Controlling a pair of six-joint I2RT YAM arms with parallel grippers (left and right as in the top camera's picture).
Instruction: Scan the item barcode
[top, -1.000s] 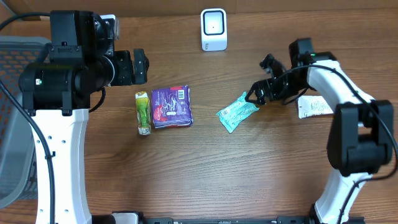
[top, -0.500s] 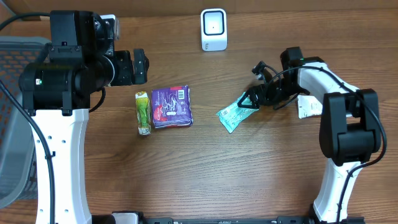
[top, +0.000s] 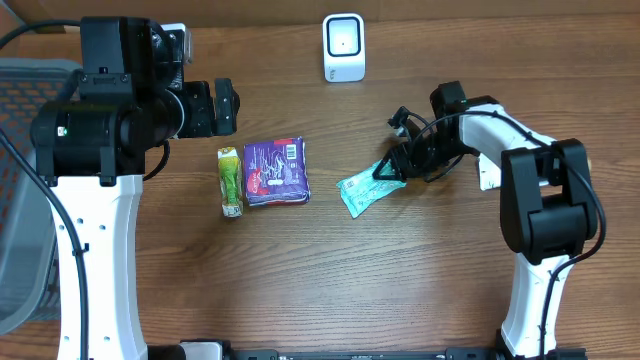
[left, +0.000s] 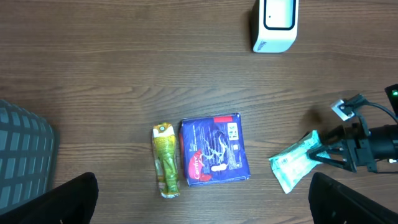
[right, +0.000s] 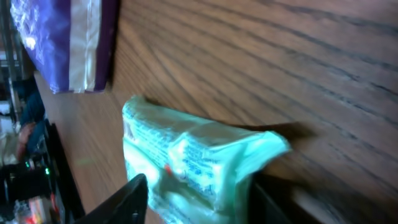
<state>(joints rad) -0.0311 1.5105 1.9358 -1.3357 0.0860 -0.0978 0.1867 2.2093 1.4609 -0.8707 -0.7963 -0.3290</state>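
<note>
The mint-green packet (top: 362, 190) is a crinkly, glossy plastic pouch, its fine print too blurred to read. It lies on the wood-grain tabletop (top: 400, 280), right of centre and well apart from the white boxy scanner (top: 343, 47). The right pincer (top: 386, 171) pinches the packet's end, one finger against each side. The left pincer (top: 226, 107) hangs spread wide near a purple pack (top: 277, 171) with a white label patch. Just beside that pack lies a slim yellow-green sachet (top: 231, 181).

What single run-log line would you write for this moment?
right gripper: astride green packet, grip unclear | left gripper: open, holding nothing | scanner: untouched
</note>
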